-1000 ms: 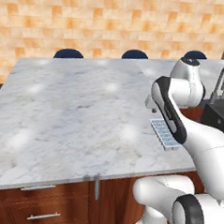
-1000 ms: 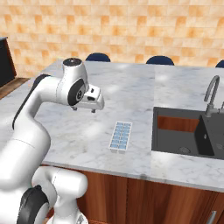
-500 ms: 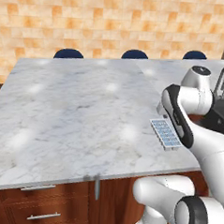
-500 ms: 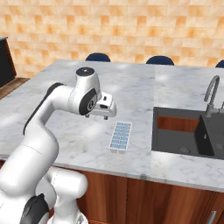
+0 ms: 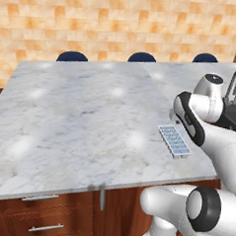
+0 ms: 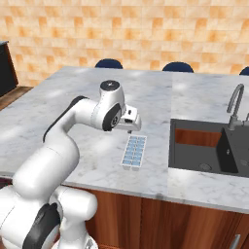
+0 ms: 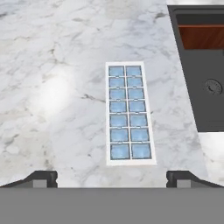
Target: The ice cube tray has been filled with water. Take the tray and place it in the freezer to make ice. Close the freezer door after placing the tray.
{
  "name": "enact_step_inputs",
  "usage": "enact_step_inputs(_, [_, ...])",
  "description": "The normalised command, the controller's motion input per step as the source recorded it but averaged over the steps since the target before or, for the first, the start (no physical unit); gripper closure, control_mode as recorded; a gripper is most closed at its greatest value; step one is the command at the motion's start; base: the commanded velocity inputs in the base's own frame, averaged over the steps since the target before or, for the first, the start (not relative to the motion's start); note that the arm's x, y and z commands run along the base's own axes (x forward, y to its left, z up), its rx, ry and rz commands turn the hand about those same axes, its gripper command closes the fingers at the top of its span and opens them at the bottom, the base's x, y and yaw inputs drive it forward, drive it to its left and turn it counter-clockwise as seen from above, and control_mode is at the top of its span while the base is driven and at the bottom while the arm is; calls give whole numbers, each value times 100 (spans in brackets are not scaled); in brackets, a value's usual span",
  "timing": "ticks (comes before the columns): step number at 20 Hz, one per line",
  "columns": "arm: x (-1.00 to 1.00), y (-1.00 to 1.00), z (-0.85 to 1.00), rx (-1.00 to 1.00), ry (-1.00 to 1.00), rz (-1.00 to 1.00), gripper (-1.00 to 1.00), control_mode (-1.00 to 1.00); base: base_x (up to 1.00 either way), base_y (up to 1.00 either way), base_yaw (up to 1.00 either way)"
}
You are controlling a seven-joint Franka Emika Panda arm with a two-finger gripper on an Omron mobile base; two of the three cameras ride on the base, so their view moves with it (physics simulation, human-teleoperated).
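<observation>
- Marble, pale grey and veined, covered the kitchen island counter, with an orange-tan tiled wall behind it.
- Three dark blue stool tops showed past the far edge of the counter.
- Below the near edge sat reddish-brown wooden drawers with silver bar handles.
- A black sink was sunk into the counter, with a curved grey tap at its back rim.
- The ice cube tray lay flat on the marble near the front edge of the counter, between the arm and the sink but apart from the sink's rim.
- In the hand view the tray ran lengthwise away from the camera, two cells wide and seven long.
- Every cell held water, pale blue and glossy.
- The gripper hung over the counter, high above the near end of the tray, not touching it.
- In the hand view its two dark fingertips stood spread wide at the bottom corners, wider apart than the tray, with nothing between them.
- The white arm bent up from the base and reached forward over the counter.
</observation>
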Motion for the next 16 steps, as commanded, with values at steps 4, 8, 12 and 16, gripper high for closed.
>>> enact_step_inputs(4, [64,-4,-19,0,0,0,-100,-100,0,0,0])
enact_step_inputs(8, [83,-5,-11,0,6,2,-100,-100,0,0,0])
enact_step_inputs(12, [75,-25,-19,0,0,3,-100,-100,0,0,0])
enact_step_inputs(16, [70,-14,-27,0,1,2,-100,-100,0,0,0])
